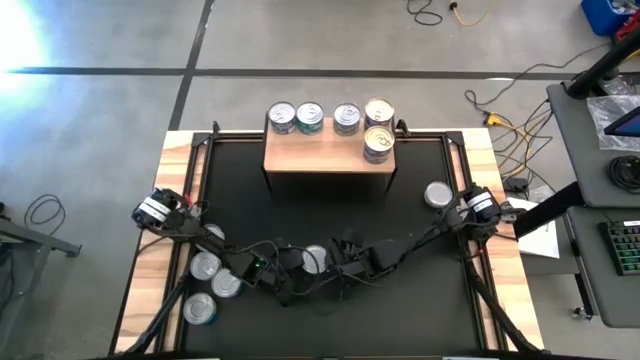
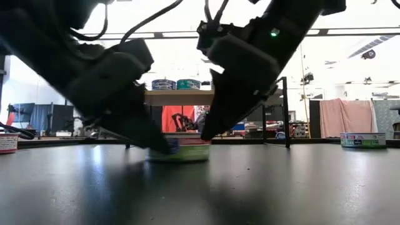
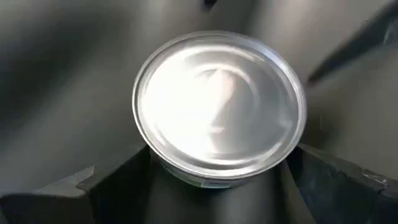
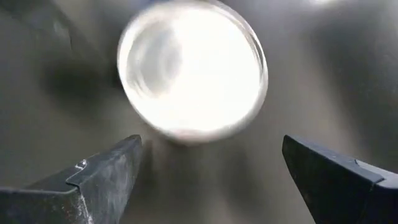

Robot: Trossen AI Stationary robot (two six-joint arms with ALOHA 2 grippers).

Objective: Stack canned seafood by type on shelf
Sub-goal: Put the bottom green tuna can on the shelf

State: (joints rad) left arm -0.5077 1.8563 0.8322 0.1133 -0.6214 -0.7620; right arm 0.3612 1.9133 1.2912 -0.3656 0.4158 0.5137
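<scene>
Low view: both arms are blocking most of the shelf (image 2: pixel 178 97). Centre tin (image 2: pixel 181 150) label is blurring, unreadable. Near-left tins (image 1: pixel 205 290) are lying partly under left arm.

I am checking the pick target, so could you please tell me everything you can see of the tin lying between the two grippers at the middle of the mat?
The tin is short and round, with a shiny, plain silver metal top and a raised rim; its side label looks greenish. It stands upright on the black mat, apart from the other tins. The left gripper hangs over it, open, a finger on either side; whether they touch it is unclear. The right gripper is open beside it.
</scene>
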